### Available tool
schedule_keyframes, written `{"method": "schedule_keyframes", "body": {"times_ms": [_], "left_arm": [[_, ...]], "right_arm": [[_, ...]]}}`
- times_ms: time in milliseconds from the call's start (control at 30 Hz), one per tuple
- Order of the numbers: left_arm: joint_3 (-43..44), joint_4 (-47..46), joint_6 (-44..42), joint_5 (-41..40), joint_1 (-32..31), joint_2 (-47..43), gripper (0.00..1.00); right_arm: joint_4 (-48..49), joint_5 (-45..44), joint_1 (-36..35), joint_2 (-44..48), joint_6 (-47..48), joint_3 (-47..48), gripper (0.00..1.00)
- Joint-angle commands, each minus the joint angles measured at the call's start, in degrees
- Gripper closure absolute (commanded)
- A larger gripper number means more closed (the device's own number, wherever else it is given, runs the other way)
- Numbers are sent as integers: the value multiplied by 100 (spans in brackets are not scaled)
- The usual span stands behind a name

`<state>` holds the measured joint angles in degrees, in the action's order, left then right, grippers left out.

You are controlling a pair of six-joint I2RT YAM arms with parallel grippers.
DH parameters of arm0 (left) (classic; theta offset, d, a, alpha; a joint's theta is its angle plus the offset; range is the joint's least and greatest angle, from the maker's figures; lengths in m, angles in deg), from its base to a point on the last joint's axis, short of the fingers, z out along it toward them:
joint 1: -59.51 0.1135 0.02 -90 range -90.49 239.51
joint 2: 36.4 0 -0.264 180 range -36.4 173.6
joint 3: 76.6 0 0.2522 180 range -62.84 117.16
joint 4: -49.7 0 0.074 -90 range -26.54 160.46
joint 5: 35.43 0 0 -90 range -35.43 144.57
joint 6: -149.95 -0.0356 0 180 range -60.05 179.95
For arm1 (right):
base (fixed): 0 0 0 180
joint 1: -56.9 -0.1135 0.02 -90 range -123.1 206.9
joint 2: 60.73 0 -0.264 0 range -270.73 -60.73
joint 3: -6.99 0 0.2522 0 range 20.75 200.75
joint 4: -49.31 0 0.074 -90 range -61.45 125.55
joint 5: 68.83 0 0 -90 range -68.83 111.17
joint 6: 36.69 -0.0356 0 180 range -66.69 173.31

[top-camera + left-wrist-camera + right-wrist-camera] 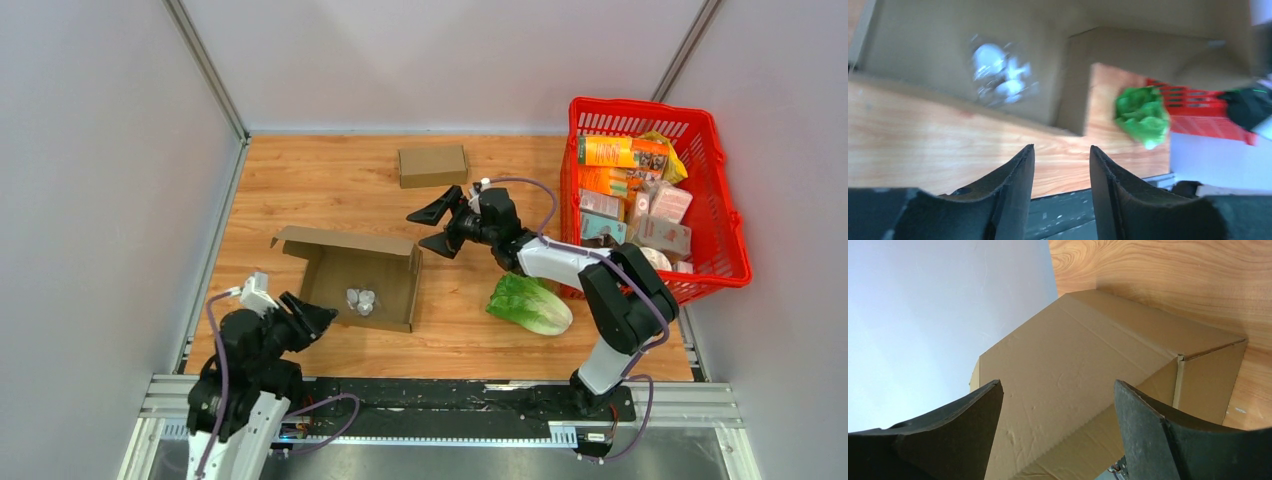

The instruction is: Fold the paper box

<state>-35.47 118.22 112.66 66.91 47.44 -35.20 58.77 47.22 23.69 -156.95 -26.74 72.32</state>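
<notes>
The paper box [352,278] lies open on the wooden table, its lid flap [345,242] raised along the far side and small silver wrapped pieces [360,299] inside. My left gripper [305,318] is open and empty just off the box's near-left corner. In the left wrist view the box interior [938,45] and the blurred silver pieces [1000,75] lie beyond the tips [1062,147]. My right gripper [432,228] hangs open and empty above the box's far-right corner, touching nothing. In the right wrist view the open paper box [1083,370] shows beyond the gripper [1058,385].
A small closed cardboard box [432,165] sits at the back of the table. A green lettuce [529,303] lies right of the paper box, also visible as the lettuce [1142,116] in the left wrist view. A red basket [720,215] full of groceries stands at the right edge.
</notes>
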Motion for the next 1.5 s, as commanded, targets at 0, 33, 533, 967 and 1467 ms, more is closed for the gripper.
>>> {"method": "schedule_keyframes", "body": {"times_ms": [0,33,533,967,1467], "left_arm": [[1338,-466,-795,182,-14,-577,45],[1784,-440,-980,7,-14,-263,43],[4637,-1644,-2098,1375,-14,5281,54],[1712,-2234,-2037,1412,-14,4540,59],[-180,-3386,-1324,1324,-14,4240,59]], "right_arm": [[165,295,34,-186,174,309,16],[121,314,25,-177,218,327,16],[-3726,-1223,122,1025,3608,1127,0],[-2483,251,-344,1985,3586,-603,8],[-1312,1008,-818,465,2960,-191,2]]}}
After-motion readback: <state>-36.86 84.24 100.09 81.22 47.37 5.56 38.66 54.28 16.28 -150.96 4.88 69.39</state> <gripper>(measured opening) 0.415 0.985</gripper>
